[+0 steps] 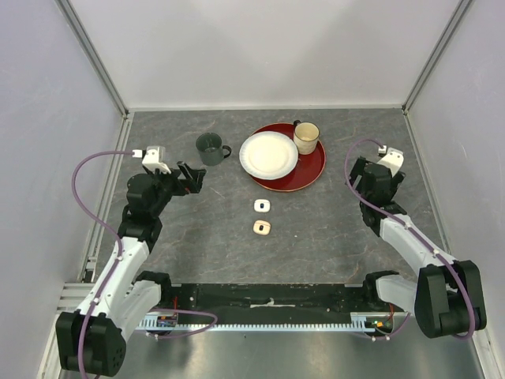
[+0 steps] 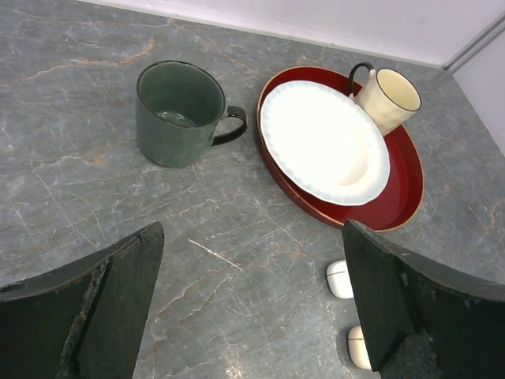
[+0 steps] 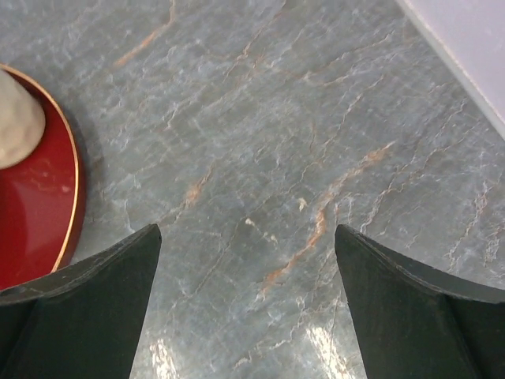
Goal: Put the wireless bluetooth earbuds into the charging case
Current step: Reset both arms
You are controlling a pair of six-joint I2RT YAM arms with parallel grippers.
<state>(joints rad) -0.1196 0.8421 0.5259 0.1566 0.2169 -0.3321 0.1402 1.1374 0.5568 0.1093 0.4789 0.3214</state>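
Two small rounded pieces lie on the grey table in front of the plates: a white one (image 1: 263,205) and a pale peach one (image 1: 263,228). In the left wrist view the white one (image 2: 339,279) and the peach one (image 2: 358,346) show beside my right finger, each with a seam line like a closed charging case. I cannot make out separate earbuds. My left gripper (image 1: 192,178) (image 2: 252,245) is open and empty, above the table to the left of them. My right gripper (image 1: 355,170) (image 3: 246,245) is open and empty over bare table at the right.
A dark green mug (image 1: 211,148) (image 2: 180,112) stands at the back left. A red tray (image 1: 309,170) (image 2: 398,197) (image 3: 39,205) holds a white plate (image 1: 269,155) (image 2: 323,142) and a cream mug (image 1: 306,137) (image 2: 388,98). Walls enclose the table.
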